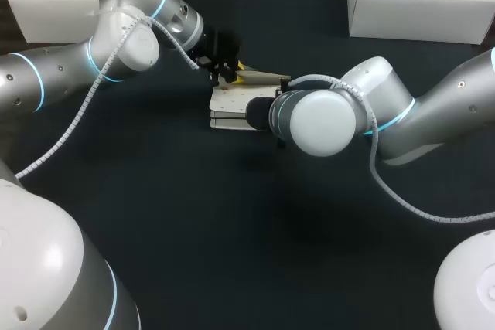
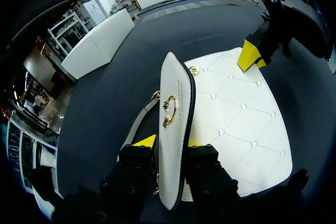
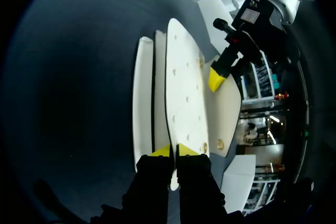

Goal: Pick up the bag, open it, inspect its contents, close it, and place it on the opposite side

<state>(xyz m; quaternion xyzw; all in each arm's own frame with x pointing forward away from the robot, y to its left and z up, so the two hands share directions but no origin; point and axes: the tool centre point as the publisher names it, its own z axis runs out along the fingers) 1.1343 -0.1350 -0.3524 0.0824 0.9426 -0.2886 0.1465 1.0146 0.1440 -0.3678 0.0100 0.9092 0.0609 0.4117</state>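
Left gripper point(image 2: 170, 142) clamps bag point(image 2: 236, 114) by flap point(image 2: 176, 103) edge; right gripper point(image 3: 174, 150) pinches opposite edge

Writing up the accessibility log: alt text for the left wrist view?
The left gripper clamps the raised gold-clasped flap of a white quilted leather bag lying on the dark table. Across the bag, the right gripper's yellow tip meets its far edge.

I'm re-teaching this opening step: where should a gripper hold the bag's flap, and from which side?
Grip the flap at its free edge beside the gold clasp, coming edge-on from the left arm's side, a finger on each face, like the left gripper: it stands thin and raised off the bag.
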